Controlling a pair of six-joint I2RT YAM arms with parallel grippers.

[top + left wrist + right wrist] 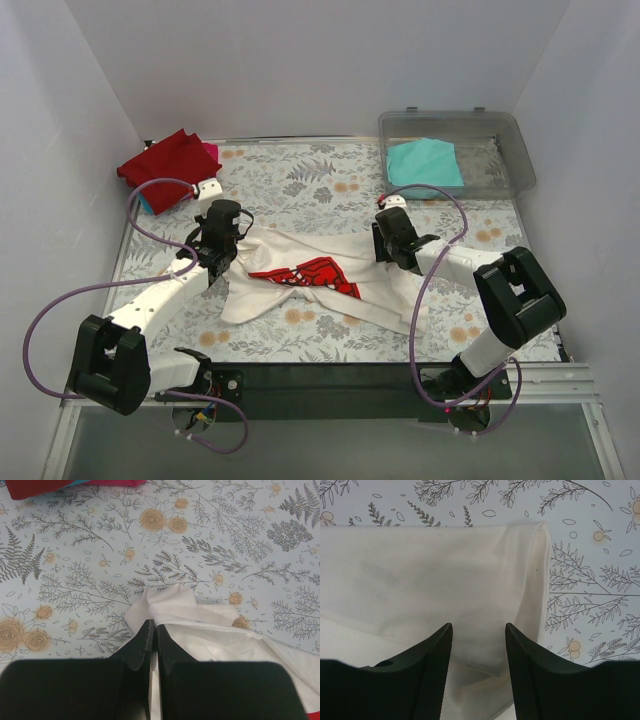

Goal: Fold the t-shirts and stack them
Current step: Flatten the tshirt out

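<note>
top, white tee [290, 248]: crumpled, stretched across mid table [300, 185], red print up, between the 2 arms.
top, left gripper [213, 262]: at the tee's left end, holding it up off the table.
top, right gripper [393, 243]: at the tee's right end, low over it.
top, red tee [165, 160]: folded, far-left corner; pink + blue edges show beside it.
top, teal tee [425, 162]: folded, inside clear bin [505, 150], far right.
l wrist, left gripper [154, 630]: jaws pressed together, pinching the white tee [210, 630] by an edge; cloth shows in the slit.
l wrist, red tee [35, 486]: top-left of view, well apart.
r wrist, right gripper [479, 630]: jaws apart, nothing clamped; white tee [420, 575] sleeve lies flat under + between them; can't tell if the tips touch it.
</note>
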